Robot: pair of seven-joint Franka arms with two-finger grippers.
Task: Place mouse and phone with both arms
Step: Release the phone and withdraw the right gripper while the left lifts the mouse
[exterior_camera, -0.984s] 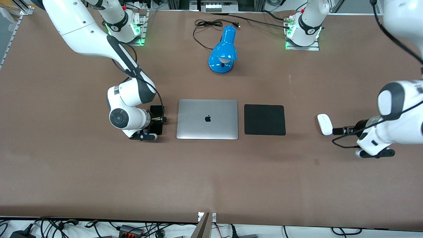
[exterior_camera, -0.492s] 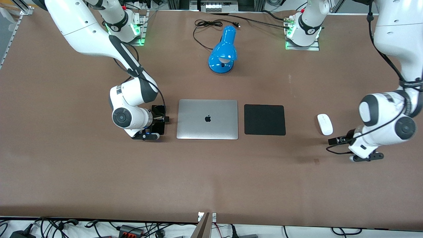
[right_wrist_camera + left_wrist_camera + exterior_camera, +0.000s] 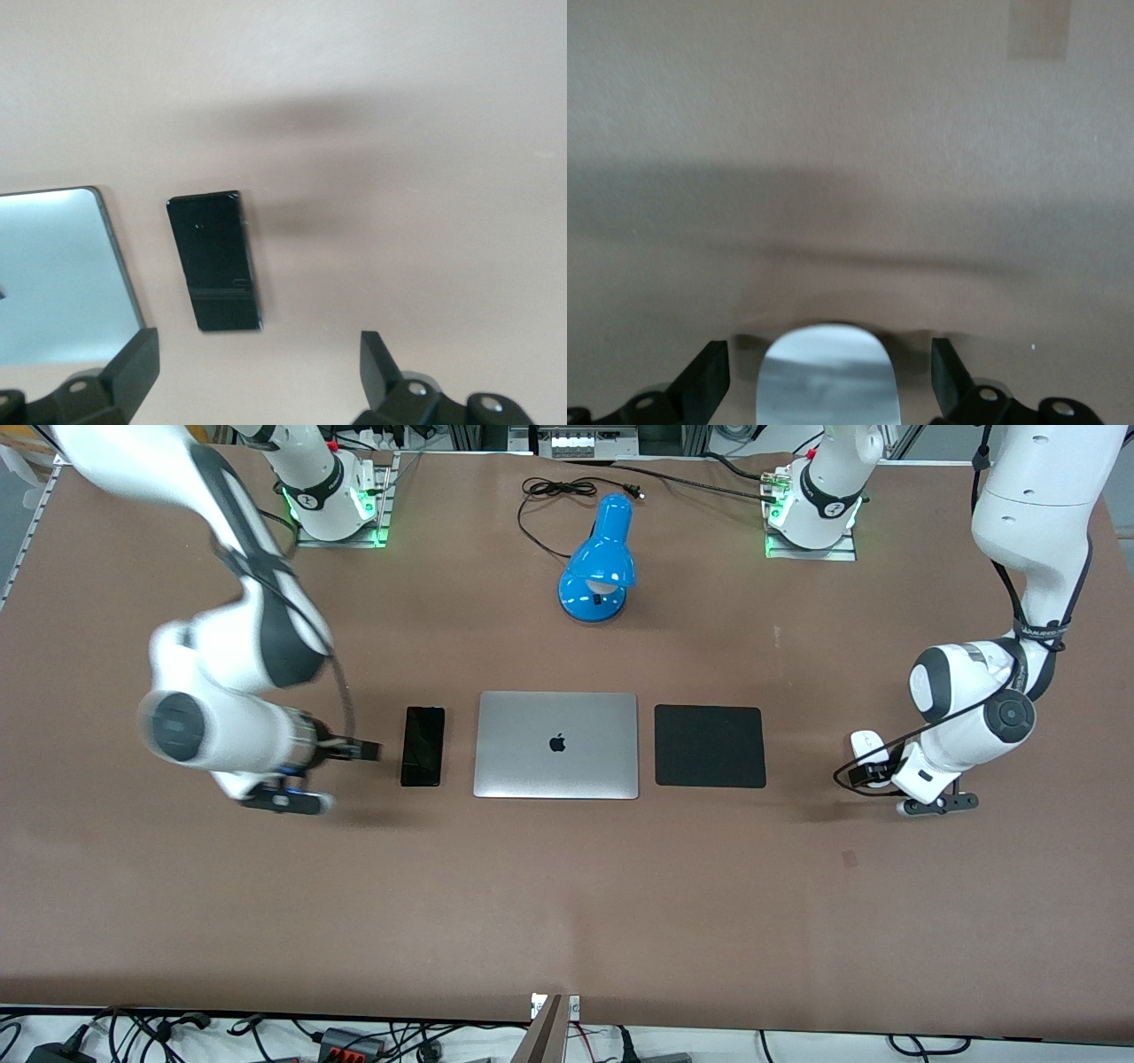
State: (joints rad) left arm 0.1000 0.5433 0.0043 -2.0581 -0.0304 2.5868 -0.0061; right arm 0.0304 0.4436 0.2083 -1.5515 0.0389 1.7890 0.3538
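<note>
The surface (image 3: 567, 886) is matt brown with a faintly grainy look. The phone (image 3: 423, 746) has a glossy black face. The mouse (image 3: 829, 376) is shiny white plastic, the laptop (image 3: 556, 745) brushed silver metal, the lamp (image 3: 599, 562) glossy blue, and the mat (image 3: 710, 746) dull black.

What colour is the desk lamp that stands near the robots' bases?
The desk lamp is glossy bright blue, with a black cord. The front view shows it best.

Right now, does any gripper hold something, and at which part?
Nothing is held. The right gripper is open above the table, apart from the phone. The left gripper is open around the mouse, fingers not touching it.
</note>
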